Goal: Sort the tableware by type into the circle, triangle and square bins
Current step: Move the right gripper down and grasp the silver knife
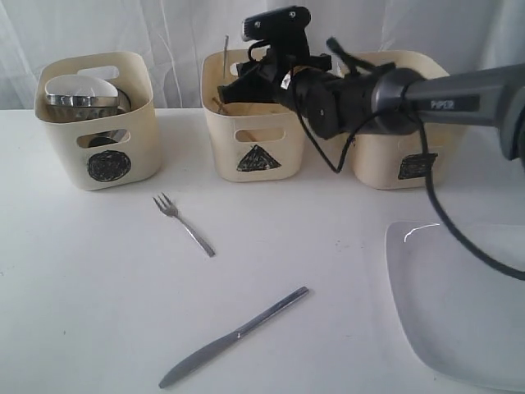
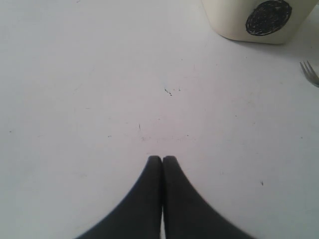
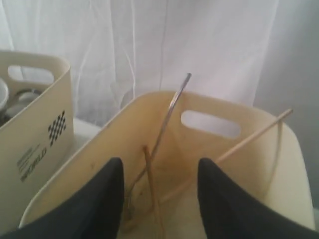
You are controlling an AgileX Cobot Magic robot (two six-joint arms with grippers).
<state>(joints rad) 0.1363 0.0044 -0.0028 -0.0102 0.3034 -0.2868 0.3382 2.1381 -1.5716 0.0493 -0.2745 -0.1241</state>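
Setting: white table (image 1: 98, 295) in front of a pale curtain (image 1: 123, 33), with three cream bins in a row along its far edge.
Right arm: grey arm (image 1: 467, 94) reaching in from the right, across the square bin (image 1: 402, 152) to the middle one.
Plate: large white plate (image 1: 467, 304) with rounded corners, flat on the near right of the table, well apart from the bins.
Circle bin: left bin (image 1: 98, 123), holding stacked steel bowls (image 1: 82, 100) with a white bowl (image 1: 78, 84) on top, rim down.
Triangle bin: middle bin (image 1: 250, 139), just beside the square bin.
Right gripper: right gripper (image 3: 160, 164) hangs over the triangle bin's open top, jaws partly open and holding nothing.
Left gripper: left gripper (image 2: 162, 159) sits low over bare table near the circle bin, fingers pressed together, nothing between them.
Knife: steel knife (image 1: 234, 336) lying flat at a slant on the near middle of the table.
Fork: steel fork (image 1: 184, 224) lying flat between the circle bin and the knife, tines toward the bins.
Handle: thin steel handle (image 3: 169, 114) leaning up out of the triangle bin; its head is hidden.
Chopsticks: two wooden chopsticks (image 3: 254, 134) inside the triangle bin, one slanting past the rim, the other standing between the open jaws.
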